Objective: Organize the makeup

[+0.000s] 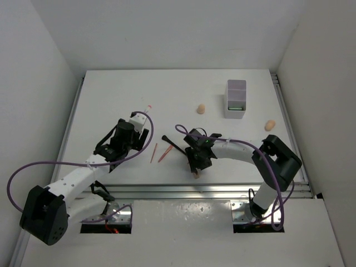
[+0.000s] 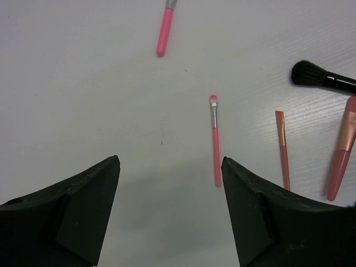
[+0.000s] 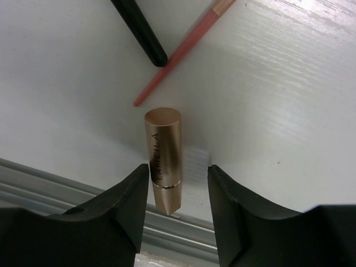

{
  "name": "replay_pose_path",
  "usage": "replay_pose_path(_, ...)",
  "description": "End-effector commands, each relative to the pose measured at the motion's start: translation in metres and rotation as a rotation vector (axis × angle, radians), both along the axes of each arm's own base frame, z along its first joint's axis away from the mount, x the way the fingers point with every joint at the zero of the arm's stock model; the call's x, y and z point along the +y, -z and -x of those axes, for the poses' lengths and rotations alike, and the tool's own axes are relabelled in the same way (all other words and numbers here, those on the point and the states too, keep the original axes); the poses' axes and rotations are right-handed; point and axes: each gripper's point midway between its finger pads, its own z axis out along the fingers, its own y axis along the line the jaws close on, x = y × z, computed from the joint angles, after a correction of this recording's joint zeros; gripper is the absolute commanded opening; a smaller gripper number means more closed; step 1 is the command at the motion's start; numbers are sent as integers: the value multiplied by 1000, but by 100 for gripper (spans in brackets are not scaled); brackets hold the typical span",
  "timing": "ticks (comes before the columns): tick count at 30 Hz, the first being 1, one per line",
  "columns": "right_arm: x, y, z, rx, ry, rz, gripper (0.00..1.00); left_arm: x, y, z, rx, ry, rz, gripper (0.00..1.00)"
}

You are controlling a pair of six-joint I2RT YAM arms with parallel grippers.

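A rose-gold tube (image 3: pixel 163 150) lies near the table's front rail, between the fingers of my right gripper (image 3: pixel 178 169). The left finger touches the tube, while a gap shows at the right finger, so the gripper is open. From above, the same gripper (image 1: pixel 196 166) hangs over the tube (image 1: pixel 196 174). My left gripper (image 2: pixel 169 164) hovers open and empty above the table. A thin pink brush (image 2: pixel 215 139) lies just ahead of its right finger. A black brush (image 1: pixel 171 143) and two thin brushes (image 1: pixel 154 152) lie between the arms.
A white compartment box (image 1: pixel 236 89) with a green item inside stands at the back right. Two beige sponges lie near it, one (image 1: pixel 201 108) to its left and one (image 1: pixel 270 124) by the right wall. Another pink brush (image 2: pixel 163 30) lies farther out. The metal rail (image 3: pixel 67 183) runs just in front of the tube.
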Motion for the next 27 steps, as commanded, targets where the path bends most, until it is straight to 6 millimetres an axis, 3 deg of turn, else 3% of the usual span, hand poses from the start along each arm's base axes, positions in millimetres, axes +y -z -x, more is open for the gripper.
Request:
replay_pose_path(1, -2, -6, -5, -39, 17, 3, 46, 4, -4, -1, -23, -23, 12, 80)
replay_pose_path(3, -4, -2, -3, -31, -6, 11, 42, 4, -4, -1, -23, -23, 12, 80)
replay_pose_path(6, -15, 6, 2, -8, -27, 52, 24, 4, -4, -1, -23, -23, 12, 80)
replay_pose_path(9, -27, 10, 10, 16, -27, 67, 12, 4, 0, 1, -13, -10, 4, 80)
replay_pose_path(12, -37, 1, 8, -17, -28, 48, 0, 4, 0, 1, -13, -10, 4, 80)
replay_pose_path(15, -46, -17, -3, -74, -93, 12, 0, 1, 3, 2, 0, 5, 9, 80)
replay_pose_path(18, -62, -46, -33, -185, -198, 9, 0, 2, 6, 0, 6, 10, 5, 80)
replay_pose_path(19, -60, -65, -50, -238, -216, 1, 0, -2, 6, -2, 11, 28, 2, 80)
replay_pose_path(22, -84, -103, -94, -378, -285, 24, 0, -5, 5, -7, 21, 48, 7, 80)
replay_pose_path(23, -107, -120, -126, -475, -333, 82, 0, -6, 5, -10, 28, 49, 12, 80)
replay_pose_path(25, -103, -135, -146, -536, -400, 24, 0, -7, 0, -16, 23, 51, 21, 80)
replay_pose_path(26, -111, -154, -172, -638, -469, 51, 0, -6, -1, -19, 25, 55, 21, 80)
replay_pose_path(27, -123, -146, -184, -625, -466, 64, 0, -8, 1, -21, 36, 62, 23, 80)
